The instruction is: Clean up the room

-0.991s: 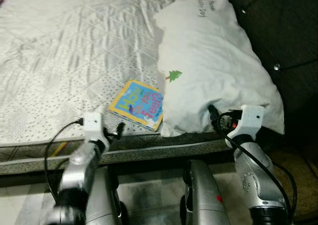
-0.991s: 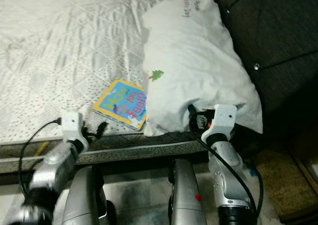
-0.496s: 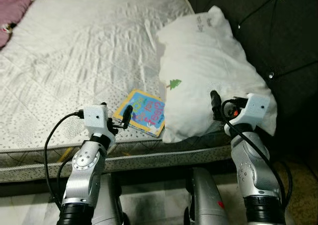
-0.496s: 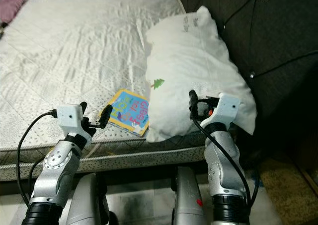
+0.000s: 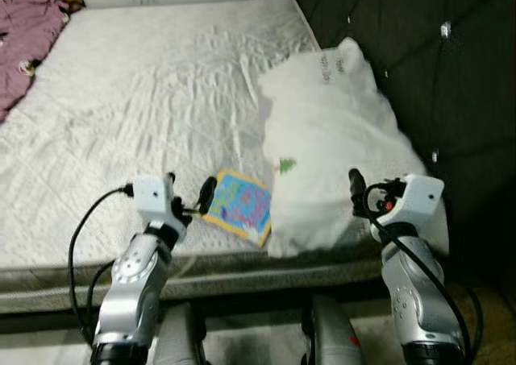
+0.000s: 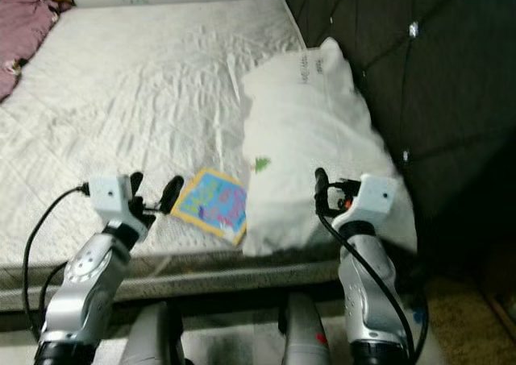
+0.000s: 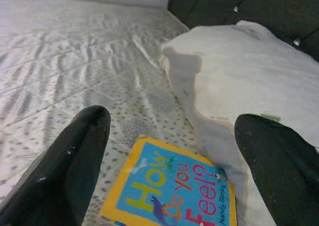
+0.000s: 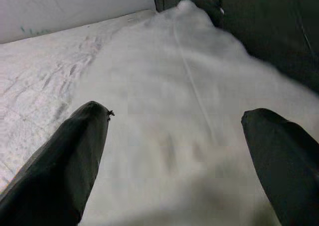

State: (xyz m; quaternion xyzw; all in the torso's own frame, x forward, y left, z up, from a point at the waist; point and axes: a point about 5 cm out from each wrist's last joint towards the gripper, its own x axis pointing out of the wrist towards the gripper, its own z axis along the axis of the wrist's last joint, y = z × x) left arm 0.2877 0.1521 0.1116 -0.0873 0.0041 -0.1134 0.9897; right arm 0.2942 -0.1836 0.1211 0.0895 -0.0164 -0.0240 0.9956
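A children's book (image 5: 239, 205) with a yellow border and blue cover lies flat on the white mattress (image 5: 121, 99) near its front edge. Its right side touches a large white pillow (image 5: 339, 147) that leans on the headboard. My left gripper (image 5: 188, 188) hovers open just left of the book, and the left wrist view shows the book (image 7: 172, 196) low between its fingers (image 7: 75, 156). My right gripper (image 8: 177, 115) is open in front of the pillow's near end (image 8: 174, 86), held well above the mattress edge.
A dark tufted headboard (image 5: 419, 59) runs along the right side of the bed. A maroon blanket (image 5: 28, 43) lies at the far left corner of the mattress. The mattress front edge (image 5: 242, 264) is right before my arms, with my silver legs below.
The camera has tilted up, so more of the far bed shows. Both arms have lifted from the mattress edge. The left gripper now hovers beside the book.
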